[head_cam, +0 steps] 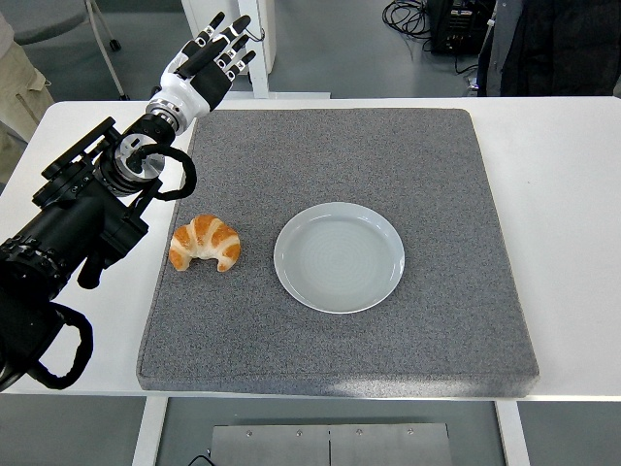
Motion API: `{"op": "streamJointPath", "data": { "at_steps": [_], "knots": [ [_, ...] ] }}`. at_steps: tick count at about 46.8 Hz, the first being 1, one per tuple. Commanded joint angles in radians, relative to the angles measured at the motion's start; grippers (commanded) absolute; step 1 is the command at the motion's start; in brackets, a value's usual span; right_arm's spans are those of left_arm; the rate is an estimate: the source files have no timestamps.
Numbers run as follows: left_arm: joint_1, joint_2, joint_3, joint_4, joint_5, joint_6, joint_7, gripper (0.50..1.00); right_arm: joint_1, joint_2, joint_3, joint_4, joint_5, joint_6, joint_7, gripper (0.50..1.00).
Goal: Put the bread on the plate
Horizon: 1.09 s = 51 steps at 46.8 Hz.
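A golden croissant [205, 244] lies on the grey mat [417, 155], just left of a pale round plate [339, 256] that holds nothing. My left hand [209, 60] is raised at the far left corner of the mat, well beyond the croissant, with its fingers spread and holding nothing. Its black arm [87, 214] comes in from the left edge, beside the croissant. The right arm is out of view.
The grey mat covers most of the white table [572, 194]. A person's trouser leg [19, 87] shows at the top left, and dark clothing [553, 44] and cables [408, 15] at the top right.
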Motion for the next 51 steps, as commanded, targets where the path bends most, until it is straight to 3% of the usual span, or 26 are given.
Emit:
{"op": "streamJointPath", "data": {
  "at_steps": [1, 29, 51],
  "knots": [
    [0.001, 0.000, 0.002, 0.000, 0.000, 0.000, 0.000, 1.000, 0.000, 0.000, 0.000, 0.000, 0.001, 0.000, 0.000, 1.000],
    [-0.003, 0.000, 0.003, 0.000, -0.002, 0.005, -0.002, 1.000, 0.000, 0.000, 0.000, 0.000, 0.000, 0.000, 0.000, 1.000],
    [-0.014, -0.002, -0.006, 0.000, -0.002, 0.044, -0.005, 1.000, 0.000, 0.000, 0.000, 0.000, 0.000, 0.000, 0.000, 1.000]
  ]
}}
